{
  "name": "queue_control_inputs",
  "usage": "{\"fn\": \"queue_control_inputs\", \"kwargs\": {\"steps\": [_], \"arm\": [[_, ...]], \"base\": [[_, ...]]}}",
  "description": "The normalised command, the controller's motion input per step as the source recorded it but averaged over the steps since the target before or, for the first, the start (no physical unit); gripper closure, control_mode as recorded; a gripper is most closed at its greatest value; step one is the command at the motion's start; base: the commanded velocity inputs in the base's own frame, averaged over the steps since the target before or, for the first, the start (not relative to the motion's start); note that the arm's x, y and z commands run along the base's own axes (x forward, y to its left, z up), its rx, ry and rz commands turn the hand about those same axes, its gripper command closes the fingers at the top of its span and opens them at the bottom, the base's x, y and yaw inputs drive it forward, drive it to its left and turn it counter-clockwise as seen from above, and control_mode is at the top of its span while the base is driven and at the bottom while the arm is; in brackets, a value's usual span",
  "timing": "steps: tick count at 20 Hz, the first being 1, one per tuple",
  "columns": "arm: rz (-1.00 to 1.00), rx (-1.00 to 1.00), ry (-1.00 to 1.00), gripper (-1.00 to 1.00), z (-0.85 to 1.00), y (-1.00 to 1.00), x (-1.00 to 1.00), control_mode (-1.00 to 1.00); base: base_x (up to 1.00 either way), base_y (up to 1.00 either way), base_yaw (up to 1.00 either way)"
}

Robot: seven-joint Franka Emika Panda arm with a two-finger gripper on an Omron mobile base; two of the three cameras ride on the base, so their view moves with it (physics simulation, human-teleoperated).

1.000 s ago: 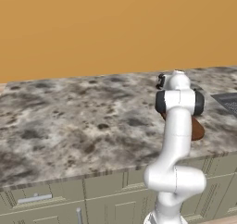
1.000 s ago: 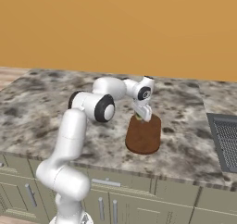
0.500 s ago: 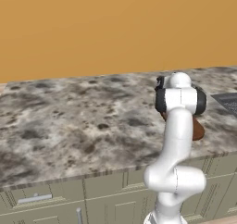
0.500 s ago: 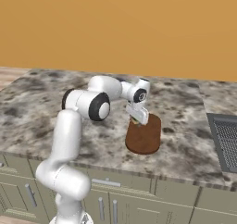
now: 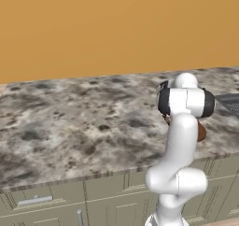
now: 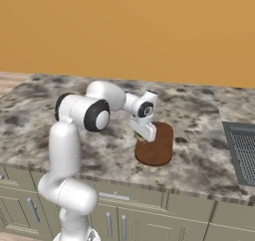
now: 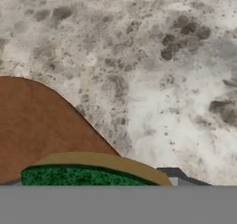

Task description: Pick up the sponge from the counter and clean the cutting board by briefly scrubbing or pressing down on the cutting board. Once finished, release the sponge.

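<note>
Gripper [image 6: 144, 135] sits low over the far-left corner of the flat reddish-brown wooden cutting board with rounded corners [image 6: 158, 146], seen from the right base camera. Its 2 fingers are hidden by the hand's white body, so I cannot tell from that side how the jaws stand. In the hand view the small block sponge with a dark green layer against a yellow layer [image 7: 88, 172] lies right at the bottom, close under the camera and over the board's surface. That placement suggests it is held between the fingers, though neither pad is clearly visible, so this is a judgement.

Beyond the sponge, the board's brown face runs out to a curved corner. Past that edge spreads the grey-and-brown mottled stone counter [image 7: 152, 70]. From the left base camera just a sliver of the board peeks out behind the arm's upper link.

By my reading, the pick-up is done and the scrubbing step is in hand. Whether the sponge touches the wood cannot be told. Next, a short press or rub on the board is called for, then opening the fingers to let the sponge go.
</note>
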Motion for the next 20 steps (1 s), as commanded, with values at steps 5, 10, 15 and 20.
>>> {"fn": "queue_control_inputs", "kwargs": {"steps": [5, 10, 15, 20], "arm": [[0.04, 0.05, 0.03, 1.00, -0.18, 0.31, -0.74, -1.00], [0.04, 0.05, 0.03, 1.00, -0.18, 0.31, -0.77, -1.00], [0.01, 0.03, 0.01, 1.00, -0.18, 0.16, -0.93, -1.00], [-0.02, 0.02, 0.00, 1.00, -0.18, 0.00, -1.00, -1.00]], "base": [[0.00, 0.00, 0.00], [0.00, 0.00, 0.00], [0.00, 0.00, 0.00], [0.00, 0.00, 0.00]]}}
